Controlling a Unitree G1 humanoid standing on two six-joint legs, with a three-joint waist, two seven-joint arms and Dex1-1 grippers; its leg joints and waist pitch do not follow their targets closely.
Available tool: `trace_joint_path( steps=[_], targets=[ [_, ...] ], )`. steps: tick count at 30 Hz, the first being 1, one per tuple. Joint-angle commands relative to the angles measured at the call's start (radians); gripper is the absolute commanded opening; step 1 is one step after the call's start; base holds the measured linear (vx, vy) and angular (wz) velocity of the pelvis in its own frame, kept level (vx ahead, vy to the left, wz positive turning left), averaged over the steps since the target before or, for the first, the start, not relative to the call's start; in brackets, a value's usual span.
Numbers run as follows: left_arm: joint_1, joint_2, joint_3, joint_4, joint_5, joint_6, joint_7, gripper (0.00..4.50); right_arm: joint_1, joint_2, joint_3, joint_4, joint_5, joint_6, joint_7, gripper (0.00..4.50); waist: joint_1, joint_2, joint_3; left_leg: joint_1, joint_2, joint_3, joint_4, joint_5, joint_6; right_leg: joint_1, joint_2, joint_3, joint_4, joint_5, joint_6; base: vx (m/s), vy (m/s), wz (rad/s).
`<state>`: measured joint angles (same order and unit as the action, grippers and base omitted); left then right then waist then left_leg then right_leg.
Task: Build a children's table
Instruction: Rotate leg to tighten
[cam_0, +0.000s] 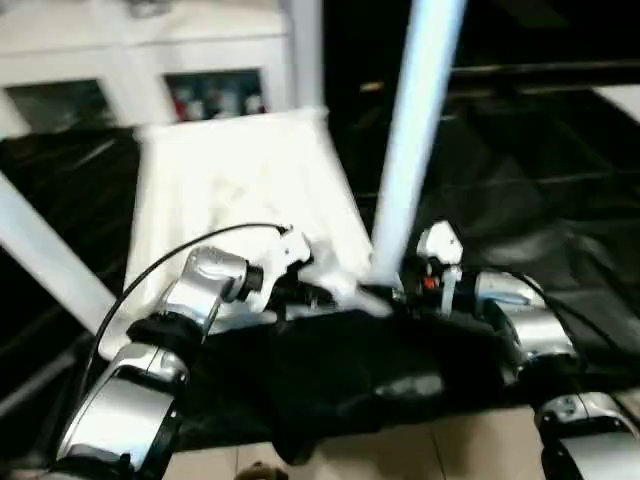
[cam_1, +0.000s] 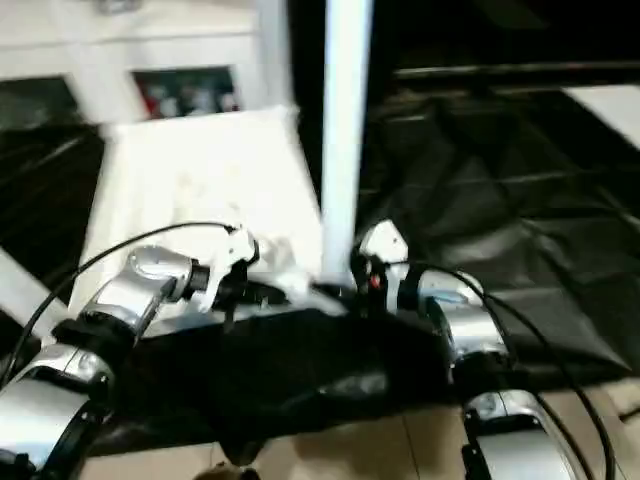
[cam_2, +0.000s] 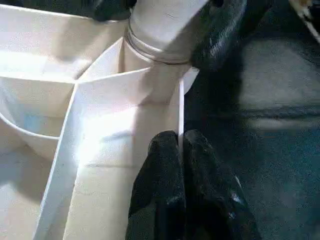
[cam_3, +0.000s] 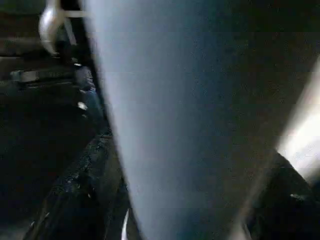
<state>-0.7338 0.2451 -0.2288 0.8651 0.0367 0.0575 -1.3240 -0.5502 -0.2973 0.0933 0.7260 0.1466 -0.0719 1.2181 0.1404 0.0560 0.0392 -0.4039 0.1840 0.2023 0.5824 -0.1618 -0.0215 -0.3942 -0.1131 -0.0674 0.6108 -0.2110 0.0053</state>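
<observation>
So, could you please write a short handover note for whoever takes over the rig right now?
Left gripper: shut, fingers pinching the rim of the upside-down tabletop at its near corner.
Right gripper: fingers on either side of the upright leg; whether they grip it cannot be told.
Things: tabletop lies underside up on the black sheet, in front of the white cabinet. Another leg shows at the left.
Done: upright leg stands in its corner socket.
Left: confirm it is seated; any legs beyond the two in view are out of frame, so check them.
</observation>
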Motion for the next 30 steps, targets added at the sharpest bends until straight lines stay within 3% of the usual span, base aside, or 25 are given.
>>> trace_joint_path(
  steps=[1, 5, 9, 14, 16, 18, 19, 22, 23, 25, 28, 30],
  targets=[
    [0.011, -0.010, -0.023, -0.013, -0.006, 0.002, -0.042, 0.00, 0.005, -0.007, 0.034, 0.005, -0.016, 0.017, 0.055, 3.23, -0.004, -0.016, -0.064, 0.032, 0.056, -0.020, -0.058, -0.171, 0.124, 0.036, -0.047, 0.032, -0.056, -0.008, -0.296, 0.000, 0.000, 0.00],
    [0.015, 0.000, -0.023, -0.026, -0.010, 0.012, -0.045, 0.00, 0.000, -0.017, 0.031, 0.003, -0.004, 0.032, 0.078, 2.88, -0.003, -0.017, -0.059, 0.034, 0.058, -0.023, -0.070, -0.238, 0.072, 0.036, -0.051, 0.035, -0.066, -0.110, -0.272, 0.000, 0.000, 0.00],
    [0.018, 0.002, -0.023, -0.040, -0.015, 0.019, -0.042, 0.00, 0.003, -0.012, 0.034, -0.008, 0.015, 0.050, 0.096, 2.64, -0.003, -0.018, -0.059, 0.034, 0.058, -0.022, -0.070, -0.243, 0.061, 0.036, -0.052, 0.038, -0.067, -0.113, -0.267, 0.000, 0.000, 0.00],
    [0.004, -0.014, -0.007, -0.017, -0.006, 0.002, 0.036, 0.00, 0.019, 0.004, 0.038, -0.017, 0.010, 0.049, 0.079, 2.28, -0.001, -0.018, -0.062, 0.031, 0.056, -0.022, -0.065, -0.201, 0.077, 0.037, -0.052, 0.036, -0.062, -0.064, -0.267, 0.000, 0.000, 0.00],
    [-0.014, -0.033, 0.017, 0.012, 0.000, -0.002, 0.133, 0.00, 0.025, 0.023, 0.030, 0.000, -0.010, 0.034, 0.007, 2.21, -0.001, -0.017, -0.059, 0.032, 0.056, -0.022, -0.067, -0.216, 0.071, 0.035, -0.052, 0.036, -0.066, -0.089, -0.263, 0.000, 0.000, 0.00],
    [-0.024, -0.046, 0.028, 0.029, 0.008, -0.003, 0.203, 0.00, 0.020, 0.040, 0.026, 0.032, -0.036, 0.028, -0.083, 2.10, -0.003, -0.018, -0.056, 0.035, 0.056, -0.024, -0.073, -0.263, 0.043, 0.035, -0.054, 0.037, -0.075, -0.172, -0.247, 0.000, 0.000, 0.00],
    [-0.024, -0.046, 0.028, 0.029, 0.008, -0.003, 0.203, 0.00, 0.020, 0.041, 0.025, 0.032, -0.036, 0.028, -0.084, 2.08, -0.007, -0.017, -0.052, 0.036, 0.055, -0.026, -0.078, -0.298, 0.019, 0.034, -0.056, 0.038, -0.081, -0.236, -0.231, 0.000, 0.000, 0.00],
    [-0.043, -0.073, 0.047, 0.061, 0.016, 0.006, 0.316, 0.00, 0.007, 0.083, 0.008, 0.093, -0.076, 0.021, -0.278, 2.06, -0.014, -0.014, -0.049, 0.041, 0.056, -0.028, -0.083, -0.337, -0.011, 0.026, -0.057, 0.041, -0.089, -0.295, -0.212, 0.000, 0.000, 0.00],
    [-0.051, -0.086, 0.059, 0.073, 0.014, 0.010, 0.362, 0.00, 0.002, 0.104, -0.007, 0.111, -0.076, 0.028, -0.343, 2.03, -0.022, -0.016, -0.043, 0.039, 0.051, -0.032, -0.088, -0.374, -0.025, 0.030, -0.057, 0.038, -0.094, -0.356, -0.195, 0.000, 0.000, 0.00],
    [-0.064, -0.112, 0.073, 0.090, 0.015, 0.013, 0.447, 0.00, -0.007, 0.150, -0.037, 0.142, -0.072, 0.048, -0.473, 2.02, -0.037, -0.016, -0.040, 0.045, 0.052, -0.037, -0.093, -0.431, -0.050, 0.023, -0.059, 0.039, -0.102, -0.426, -0.175, 0.000, 0.000, 0.00],
    [-0.071, -0.147, 0.076, 0.096, 0.018, 0.010, 0.522, 0.00, -0.019, 0.206, -0.055, 0.171, -0.075, 0.064, -0.587, 2.02, -0.050, -0.016, -0.039, 0.049, 0.048, -0.041, -0.095, -0.468, -0.052, 0.020, -0.059, 0.040, -0.114, -0.481, -0.147, 0.000, 0.000, 0.00],
    [-0.070, -0.175, 0.069, 0.089, 0.020, 0.009, 0.545, 0.00, -0.039, 0.255, -0.069, 0.194, -0.072, 0.073, -0.665, 2.01, -0.055, -0.015, -0.043, 0.044, 0.048, -0.042, -0.099, -0.437, -0.041, 0.027, -0.059, 0.040, -0.112, -0.435, -0.151, 0.000, 0.000, 0.00]
  ],
)
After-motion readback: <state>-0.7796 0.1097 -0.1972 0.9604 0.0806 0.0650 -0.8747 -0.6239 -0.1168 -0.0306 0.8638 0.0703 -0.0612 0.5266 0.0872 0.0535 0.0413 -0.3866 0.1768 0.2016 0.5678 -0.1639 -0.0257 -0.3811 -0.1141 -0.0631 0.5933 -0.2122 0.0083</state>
